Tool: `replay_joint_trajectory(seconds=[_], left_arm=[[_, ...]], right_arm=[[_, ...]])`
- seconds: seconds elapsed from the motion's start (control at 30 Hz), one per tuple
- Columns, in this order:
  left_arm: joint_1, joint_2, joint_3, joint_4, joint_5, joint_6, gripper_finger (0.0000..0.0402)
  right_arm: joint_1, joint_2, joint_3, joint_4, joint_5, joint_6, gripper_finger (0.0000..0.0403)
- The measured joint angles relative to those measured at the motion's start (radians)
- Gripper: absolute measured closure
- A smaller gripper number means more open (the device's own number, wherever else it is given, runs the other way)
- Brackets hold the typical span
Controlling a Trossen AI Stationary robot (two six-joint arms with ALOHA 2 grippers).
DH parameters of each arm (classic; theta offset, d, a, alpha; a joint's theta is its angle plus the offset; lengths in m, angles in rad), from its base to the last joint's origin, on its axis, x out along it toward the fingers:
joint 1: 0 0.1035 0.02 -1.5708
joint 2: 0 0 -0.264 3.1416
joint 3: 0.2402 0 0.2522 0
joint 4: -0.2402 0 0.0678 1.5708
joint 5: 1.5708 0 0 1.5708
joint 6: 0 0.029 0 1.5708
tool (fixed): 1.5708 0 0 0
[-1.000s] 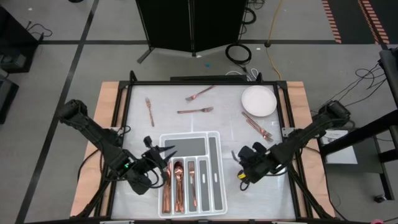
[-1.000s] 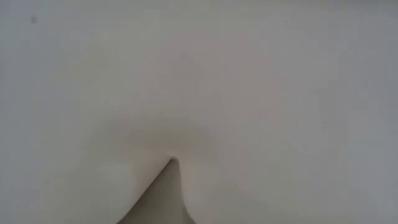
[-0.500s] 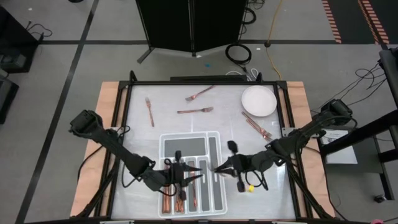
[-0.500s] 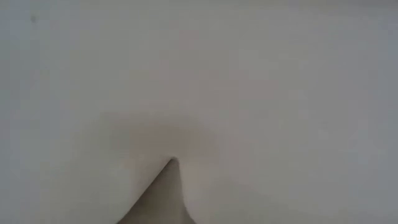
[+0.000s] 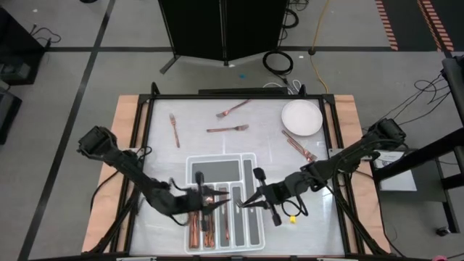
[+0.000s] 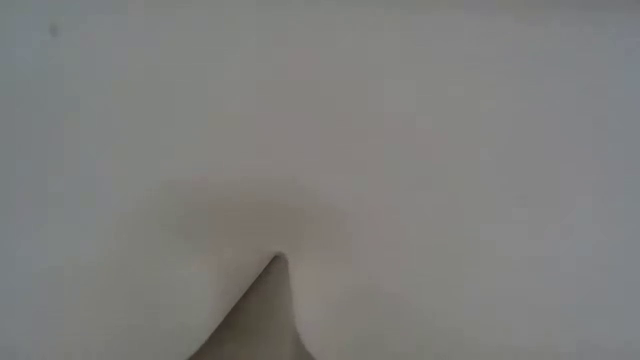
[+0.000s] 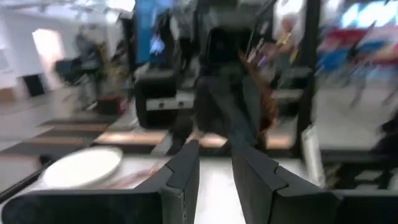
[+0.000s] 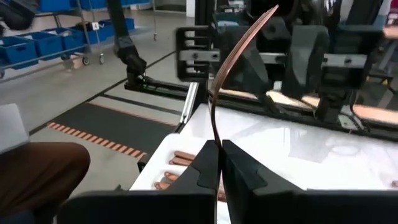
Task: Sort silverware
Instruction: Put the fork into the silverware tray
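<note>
Overhead, the white divided tray (image 5: 221, 206) sits at the near middle of the counter (image 5: 156, 130), with several copper pieces already lying in its left slots. The left tool (image 5: 212, 203) hangs over those slots, and the right tool (image 5: 243, 205) reaches in over the tray's right half, the two almost meeting above it. Beyond the tray lie three loose forks (image 5: 227, 129) and, farther right, a round white plate (image 5: 301, 117) with more silverware (image 5: 299, 147) just beside it. The low view gives only a pale blur. In the left wrist view, the left tool's (image 7: 216, 163) fingers stand partly apart with nothing visible between them. In the right wrist view, the right tool (image 8: 221, 160) is clamped on a slim copper utensil (image 8: 233, 59), which stands upright above the tray.
</note>
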Motion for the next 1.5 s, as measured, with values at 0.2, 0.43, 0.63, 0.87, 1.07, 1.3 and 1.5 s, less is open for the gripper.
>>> replay_joint_trajectory(seconds=[0.2,0.43,0.63,0.87,1.07,1.3,1.5], left_arm=[[0.029,-0.004,-0.182,0.378,0.14,-0.042,0.0306],[0.078,0.016,-0.166,0.39,0.286,-0.076,0.0306],[0.085,0.016,-0.167,0.35,0.286,-0.054,0.0306],[0.086,0.016,-0.167,0.314,0.288,-0.054,0.0306],[0.075,-0.003,-0.168,0.241,0.266,-0.054,0.0306],[0.067,-0.051,-0.168,0.177,0.307,-0.052,0.0306],[0.091,-0.052,-0.168,0.175,0.322,-0.077,0.0306]], right_arm=[[-0.02,0.015,0.0,0.057,-0.034,-0.031,0.0403],[-0.062,0.088,0.001,0.141,-0.107,-0.024,0.0403],[-0.071,0.106,0.001,0.163,-0.103,-0.022,0.0403],[-0.098,0.132,0.001,0.235,-0.103,-0.021,0.0403],[-0.104,0.112,0.001,0.19,-0.1,-0.024,0.0403],[-0.103,0.098,0.001,0.17,-0.095,-0.035,0.0403],[-0.112,0.098,0.001,0.177,-0.094,-0.035,0.0403]])
